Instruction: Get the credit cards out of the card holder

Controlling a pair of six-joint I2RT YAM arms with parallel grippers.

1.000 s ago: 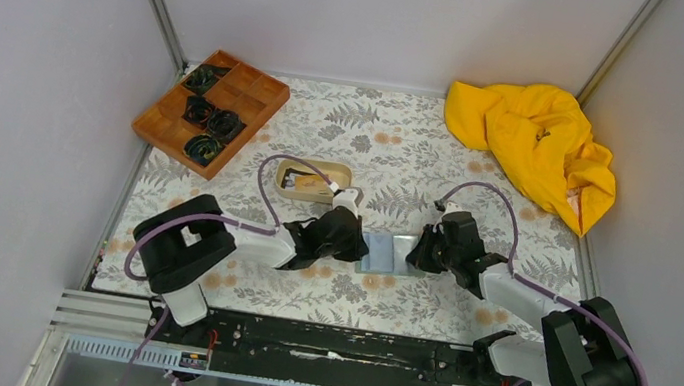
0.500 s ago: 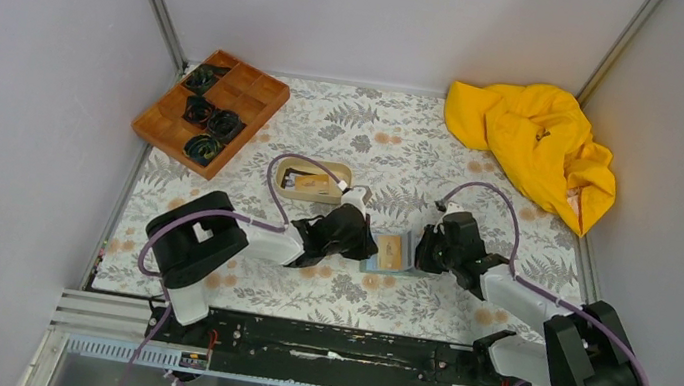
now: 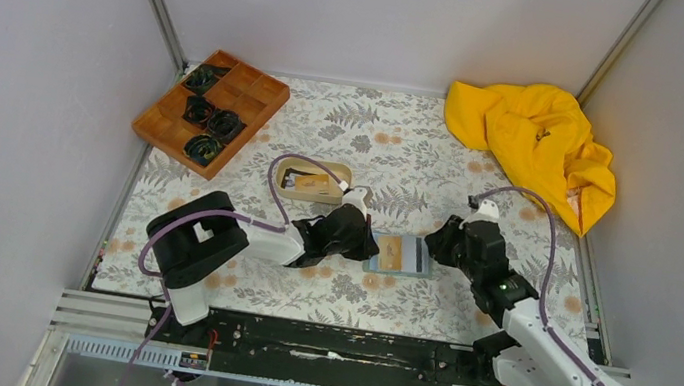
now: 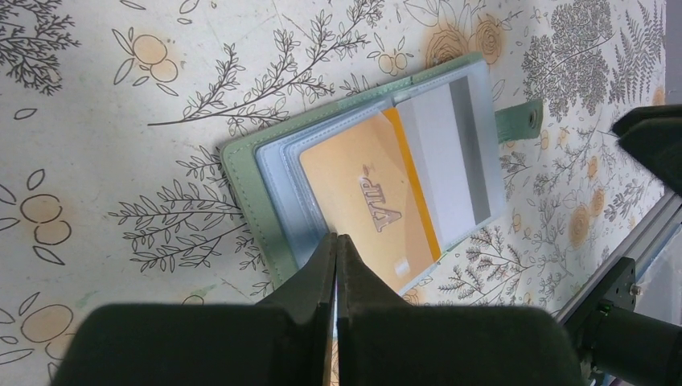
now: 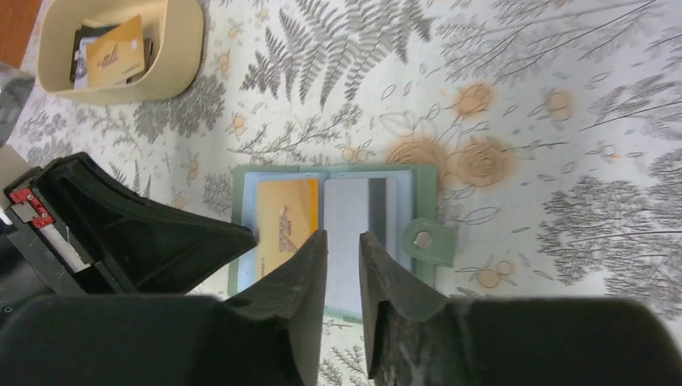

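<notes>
The card holder (image 4: 245, 189) lies open and flat on the bench (image 3: 323, 296), a little in from the near edge and between our two arms. Our left claw (image 4: 336, 241) has its jaws pressed together on nothing we can see. Its tip rests at the holder's left edge, just beside the tan-orange card (image 4: 366, 197). Our right claw (image 5: 342, 245) hangs over the holder's right end, its jaws a narrow slit apart and empty. Both cards sit in clear sleeves, the whitish card (image 5: 350, 229) to the right of the orange one. We judge that the left should pin the cover while the right pinches a card's free edge and slides it along its sleeve, not upward. The snap tab (image 5: 424, 240) juts from the holder's right side and is worth avoiding. Beyond the holder to the left, the beige tray (image 5: 183, 48) stands near. The wooden tray (image 3: 256, 92) and the yellow cloth (image 3: 527, 138) lie well apart from the holder, farther back.
</notes>
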